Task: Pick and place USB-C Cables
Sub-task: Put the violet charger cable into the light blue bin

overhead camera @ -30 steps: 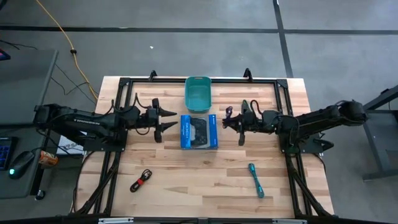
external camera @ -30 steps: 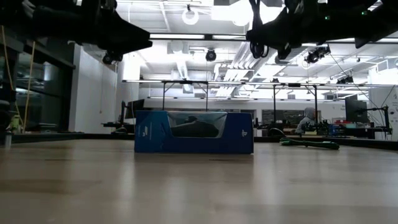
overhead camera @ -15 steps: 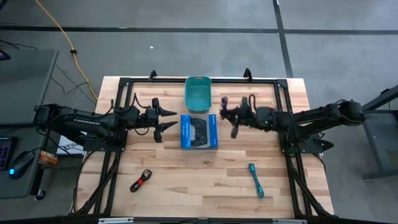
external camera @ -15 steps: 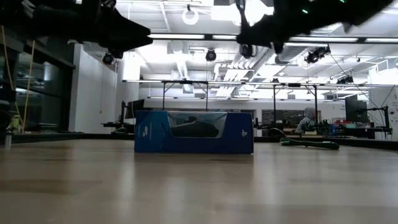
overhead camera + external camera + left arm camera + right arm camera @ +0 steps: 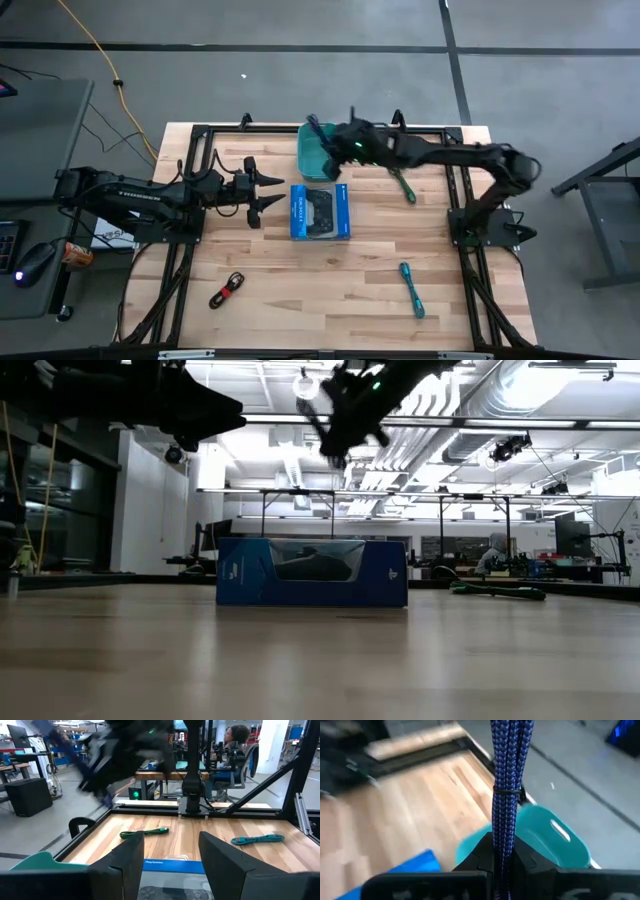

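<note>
My right gripper (image 5: 330,140) hangs over the teal bin (image 5: 318,158) at the far edge, shut on the dark blue cable bundle (image 5: 507,780). The green cable (image 5: 402,184) lies flat on the table right of the blue box (image 5: 320,211). Near the table's near edge lie the teal cable (image 5: 412,290) on the right and the black cable with a red band (image 5: 227,290) on the left. My left gripper (image 5: 268,191) is open, in the air just left of the blue box. My right gripper pinches the dark blue bundle near one end (image 5: 503,851) between its two fingers. It reaches in from the table's right. The bundle sticks out ahead of the fingertips, along them, past its tie band (image 5: 506,793). It is lifted clear, above the teal bin's rim (image 5: 547,837).
The blue controller box sits mid-table, just nearer than the bin. A black frame (image 5: 200,135) runs along the table's far and side edges. Bare wood lies between the box and the near edge. The low view shows the box (image 5: 311,572) and green cable (image 5: 497,591).
My right gripper has swung from right of the blue box toward the far edge and leftward, ending over the teal bin and carrying the dark blue bundle with it, shut throughout. The green cable, earlier under the arm, now mostly shows.
</note>
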You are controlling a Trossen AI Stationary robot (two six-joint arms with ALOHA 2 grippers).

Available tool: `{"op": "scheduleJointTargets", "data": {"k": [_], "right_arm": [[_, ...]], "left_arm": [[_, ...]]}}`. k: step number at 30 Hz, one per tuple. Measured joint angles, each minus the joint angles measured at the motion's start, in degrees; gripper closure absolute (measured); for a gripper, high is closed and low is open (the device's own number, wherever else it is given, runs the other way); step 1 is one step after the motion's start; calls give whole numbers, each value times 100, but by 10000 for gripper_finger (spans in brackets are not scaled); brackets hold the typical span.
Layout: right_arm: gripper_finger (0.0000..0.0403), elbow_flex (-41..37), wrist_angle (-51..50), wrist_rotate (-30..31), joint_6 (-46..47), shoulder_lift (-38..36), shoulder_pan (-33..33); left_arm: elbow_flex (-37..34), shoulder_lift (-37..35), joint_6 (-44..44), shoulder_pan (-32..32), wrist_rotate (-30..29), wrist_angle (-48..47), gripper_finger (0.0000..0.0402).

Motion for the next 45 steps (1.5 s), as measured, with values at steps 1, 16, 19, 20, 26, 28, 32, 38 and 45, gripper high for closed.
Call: {"op": "scheduleJointTargets", "data": {"k": [1, 16, 19, 20, 26, 28, 32, 38, 45], "right_arm": [[398, 241, -201, 0, 46, 234, -72], [398, 2074, -1612, -649, 683, 2714, -726], [397, 2111, -1642, -871, 837, 2929, -789], [397, 2111, -1651, -938, 867, 2989, -799], [397, 2113, -1744, -1055, 956, 3220, -834], [397, 2113, -1753, -1046, 991, 3223, -837], [397, 2115, -1763, -1037, 1083, 3221, -856], [396, 2117, -2039, -1052, 1370, 3292, -965], [396, 2115, -2064, -1054, 1552, 3309, -1052]], "left_arm": [[0, 0, -1, 0, -1, -4, 232], [0, 0, -45, 0, 1, 45, 232], [0, 0, -45, 0, 1, 45, 232], [0, 0, -45, 0, 1, 45, 232], [0, 0, -45, 0, 1, 48, 232], [0, 0, -45, 0, 1, 49, 232], [0, 0, -45, -1, 1, 61, 232], [0, 0, -45, -2, 1, 70, 232], [0, 0, -45, -2, 1, 80, 232]]}}
